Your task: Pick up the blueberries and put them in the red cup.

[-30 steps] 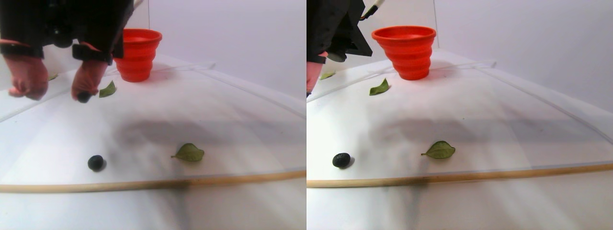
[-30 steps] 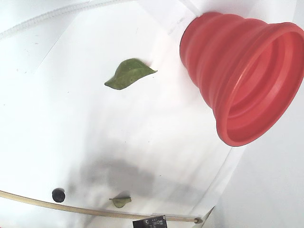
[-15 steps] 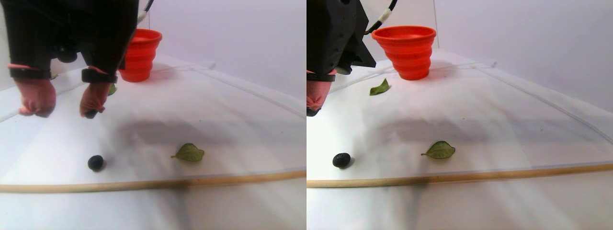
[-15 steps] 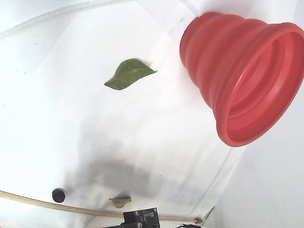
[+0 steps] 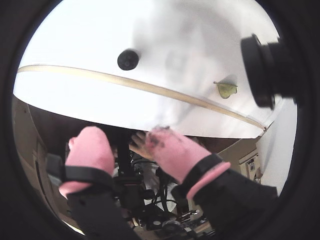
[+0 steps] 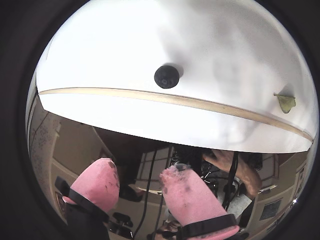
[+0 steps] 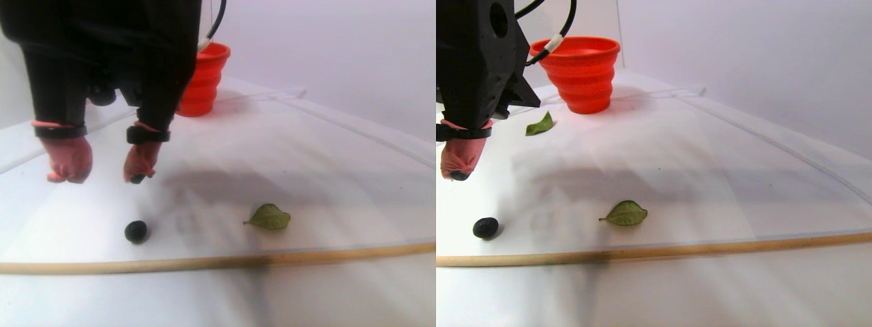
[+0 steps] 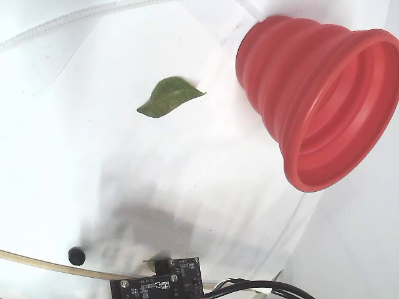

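Claw-wise, the gripper (image 7: pixel 97 176) hangs above the white table (image 7: pixel 327 163) with its two pink-covered fingers (image 7: pixel 67 160) spread apart and nothing between them, seen in the left half of the stereo pair view. One fingertip has a dark smudge or dark tip on it; can't tell what that is. Both wrist views show the same pink fingers (image 6: pixel 100 182) with a clear gap between them, pointing toward the near edge of the table.

Only one of the blueberries (image 7: pixel 135 231) shows up: a small dark round thing sitting on the white surface just inside the tan strip (image 7: pixel 218 260) that runs along the front edge. It's below the gripper in the stereo view, apart from the fingers, not touching them. It also shows in both wrist views (image 5: pixel 128 59) (image 6: pixel 166 76) and down in the lower left of the fixed view (image 8: pixel 76 255).

The red cup (image 8: pixel 318 106) stands upright at the far end of the table, well apart from the berry, partly hidden behind the black arm (image 7: pixel 109 48) in the left stereo half.

A green leaf (image 7: pixel 270 216) lies to the right of the berry near the front strip, and another leaf (image 8: pixel 168 96) lies near the cup
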`<state>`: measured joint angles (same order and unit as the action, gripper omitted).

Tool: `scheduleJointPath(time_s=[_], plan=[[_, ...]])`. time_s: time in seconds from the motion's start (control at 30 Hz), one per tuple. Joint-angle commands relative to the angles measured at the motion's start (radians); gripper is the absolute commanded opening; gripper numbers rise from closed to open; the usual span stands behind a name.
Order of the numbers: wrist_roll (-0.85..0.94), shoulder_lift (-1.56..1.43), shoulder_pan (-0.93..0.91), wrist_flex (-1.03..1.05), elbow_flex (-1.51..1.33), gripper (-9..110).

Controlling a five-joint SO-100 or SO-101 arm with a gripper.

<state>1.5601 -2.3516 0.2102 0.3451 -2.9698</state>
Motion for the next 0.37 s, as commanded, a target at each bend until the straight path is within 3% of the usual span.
scheduleJointPath(time_s=[0.0, 0.33], plan=[[0.005, 0.066, -0.009, -0.064, -0.002, 16], [-0.009, 0.229, -0.014, -0.204, 0.015, 16]])
